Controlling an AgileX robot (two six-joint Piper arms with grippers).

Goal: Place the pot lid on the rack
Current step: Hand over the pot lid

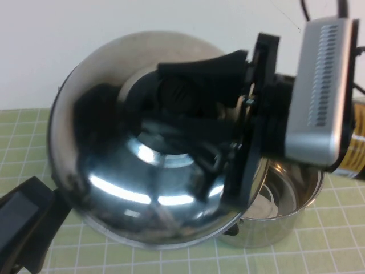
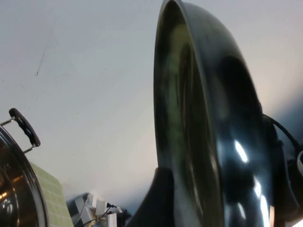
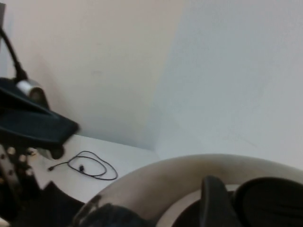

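**Steel lid held aloft above its pot**

While the pot lid [image 1: 142, 188] hangs high over the green grid mat [image 1: 319, 251], its domed shiny top faces the raised camera and fills most of that view, blocking much of the table. The right gripper [image 1: 197, 94] reaches in from the right, its black fingers [image 1: 199, 68] closed around the black knob [image 1: 177, 94] at the lid's centre. Below and to the right, the open steel pot [image 1: 285, 200] stands on the mat, partly hidden by the lid's rim. The left gripper [image 1: 25, 225] sits low at the near left; its fingers are open. Only the left wrist view shows the lid [image 2: 208, 123] edge-on, standing nearly upright, beside the pot's black handle [image 2: 26, 126]. The right wrist view adds a loose cable [image 3: 90, 165] on a white surface.
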